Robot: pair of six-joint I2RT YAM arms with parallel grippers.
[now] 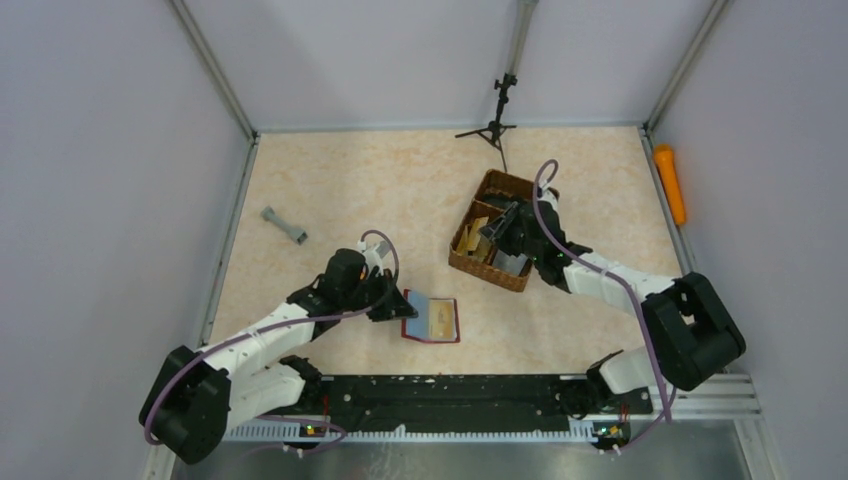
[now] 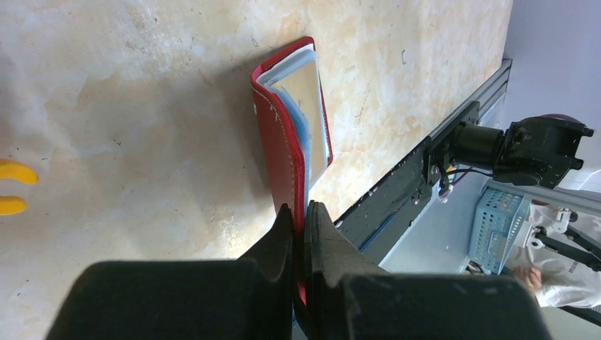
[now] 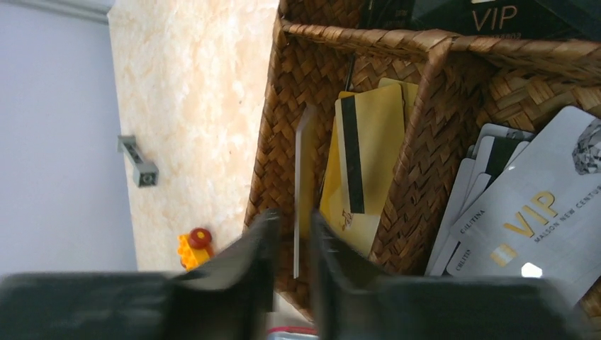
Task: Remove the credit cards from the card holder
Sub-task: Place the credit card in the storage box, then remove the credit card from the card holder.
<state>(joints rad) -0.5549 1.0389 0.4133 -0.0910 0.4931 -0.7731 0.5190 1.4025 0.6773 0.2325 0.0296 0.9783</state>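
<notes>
While the open card holder [image 1: 432, 320] lies on the table's [image 1: 350, 200] near side, the left gripper [image 2: 305, 212] clamps its red cover. Over the wicker basket [image 3: 280, 142], the right gripper [image 3: 292, 234], slightly parted, likely drops a credit card [image 3: 303, 163]; next, fetch another.

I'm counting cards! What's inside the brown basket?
The wicker basket holds gold cards in one compartment, silver VIP cards in the next, dark VIP cards in a third. They overlap, so lower cards and the basket's bottom are hidden.
</notes>
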